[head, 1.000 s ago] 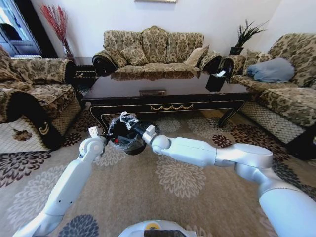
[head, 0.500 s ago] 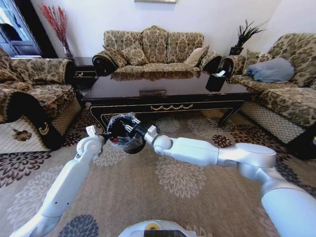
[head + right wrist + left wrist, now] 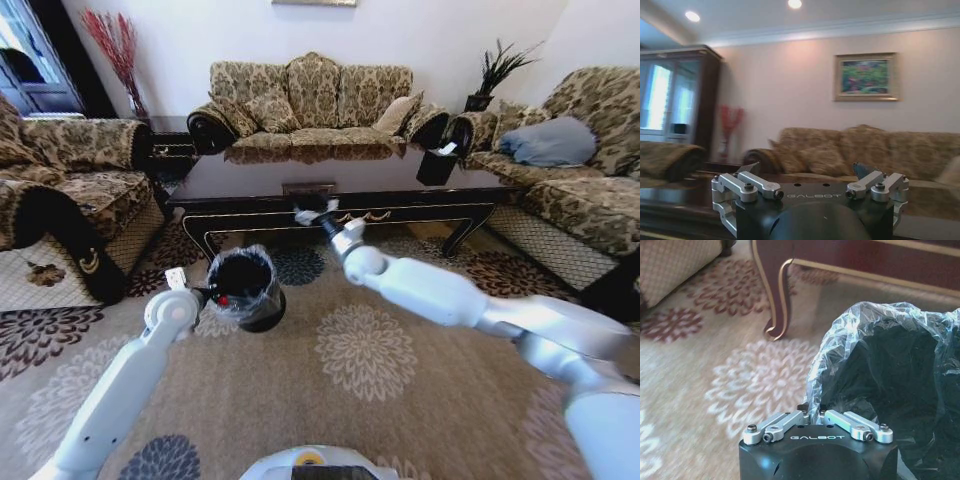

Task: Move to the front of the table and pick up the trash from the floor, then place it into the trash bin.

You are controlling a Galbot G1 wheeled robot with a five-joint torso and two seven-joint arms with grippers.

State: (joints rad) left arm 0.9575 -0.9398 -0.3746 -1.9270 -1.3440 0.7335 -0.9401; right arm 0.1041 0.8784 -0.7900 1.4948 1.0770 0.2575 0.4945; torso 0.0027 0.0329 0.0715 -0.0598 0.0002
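Fingers of the left gripper point(image 3: 815, 416) are pinched shut on the clear plastic liner at the rim of the trash bin point(image 3: 245, 290), which it holds lifted above the floor point(image 3: 370, 400) in front of the table point(image 3: 330, 185). In the left wrist view the crinkled liner point(image 3: 850, 335) stands up from the closed jaws and the bin's black interior opens beside them, with a curved table leg point(image 3: 777, 300) beyond on the flowered carpet. A small red spot point(image 3: 221, 299) shows at the bin's near rim, by the left gripper. The right gripper point(image 3: 314, 211) is raised at the table's front rail, well apart from the bin; its jaws are spread wide and empty, pointing across the tabletop toward the sofa point(image 3: 855, 150).
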